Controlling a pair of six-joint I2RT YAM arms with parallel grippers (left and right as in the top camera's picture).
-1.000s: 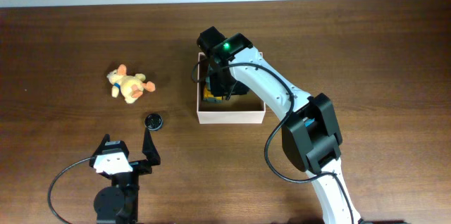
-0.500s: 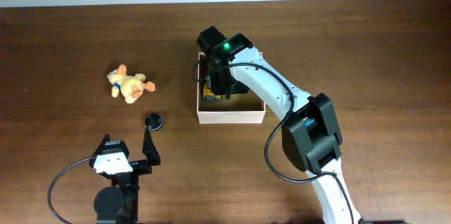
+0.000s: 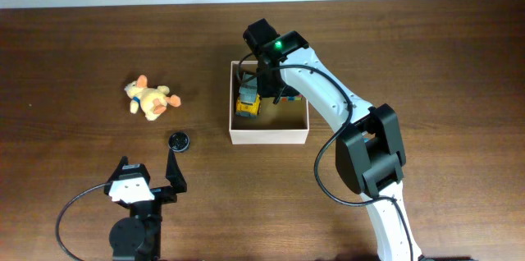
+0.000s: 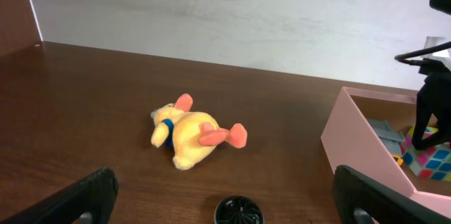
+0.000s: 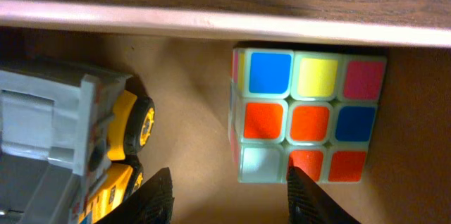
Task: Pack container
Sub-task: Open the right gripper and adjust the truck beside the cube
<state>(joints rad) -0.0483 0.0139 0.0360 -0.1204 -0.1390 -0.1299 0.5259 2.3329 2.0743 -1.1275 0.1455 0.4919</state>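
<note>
The container (image 3: 269, 136) is a white square box with a tan inside, standing at the table's middle. In it lie a yellow and grey toy truck (image 3: 248, 101) (image 5: 63, 139) and a colour cube (image 5: 308, 125). My right gripper (image 3: 275, 89) hangs low inside the container, open, and its fingertips (image 5: 230, 189) straddle bare floor between truck and cube, holding nothing. My left gripper (image 3: 148, 167) (image 4: 224, 194) rests open near the front left. A yellow plush duck (image 3: 149, 98) (image 4: 189, 136) lies to the left of the container.
A small black round cap (image 3: 179, 141) (image 4: 239, 211) lies on the table just ahead of the left gripper. The container's near wall (image 4: 352, 129) rises at the right of the left wrist view. The right arm reaches over the container's right half.
My right gripper has moved right and back from above the toy truck, which now shows in the container's left part. The left arm has not moved.
</note>
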